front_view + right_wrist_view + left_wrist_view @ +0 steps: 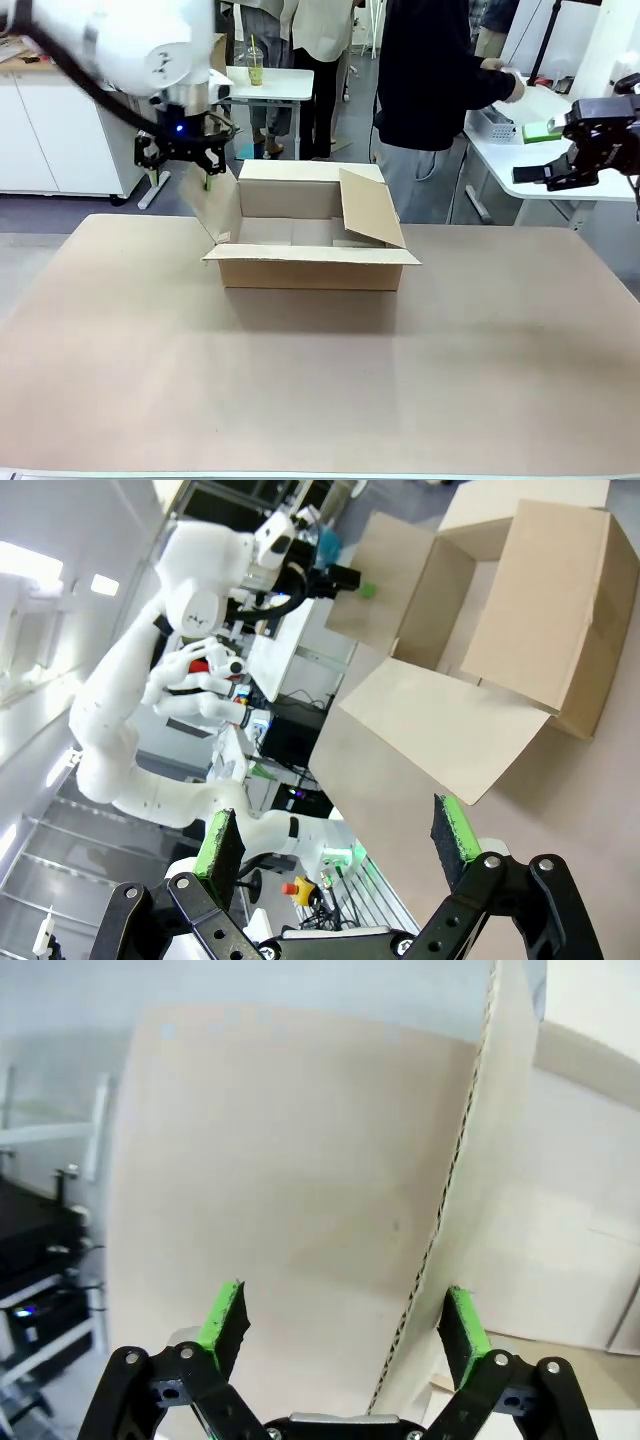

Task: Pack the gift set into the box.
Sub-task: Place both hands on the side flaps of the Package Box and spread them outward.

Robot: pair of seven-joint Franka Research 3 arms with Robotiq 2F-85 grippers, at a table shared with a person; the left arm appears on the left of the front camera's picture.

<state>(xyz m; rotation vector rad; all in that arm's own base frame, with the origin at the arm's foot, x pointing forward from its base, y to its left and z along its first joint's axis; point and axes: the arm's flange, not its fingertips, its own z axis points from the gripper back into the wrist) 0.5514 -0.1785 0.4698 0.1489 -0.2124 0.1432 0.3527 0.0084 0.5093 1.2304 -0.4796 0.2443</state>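
The box [310, 262] stands open at the far middle of the table, its front flap folded out and its right flap leaning inward. My left gripper [205, 180] hangs at the box's raised left flap [218, 205]. In the left wrist view the gripper [345, 1325] is open and the flap's corrugated edge [450, 1210] runs up between its fingers. My right gripper [538, 152] hovers open and holding nothing beyond the table's right side. Its wrist view looks across at the box [530, 620] past the gripper [340, 840]. The gift set is out of view.
A person in a dark top [430, 70] stands behind the box, turned toward a white side table [520, 140] at the far right. Another white table with a cup [255, 68] stands farther back. The brown tabletop [300, 380] spreads wide in front of the box.
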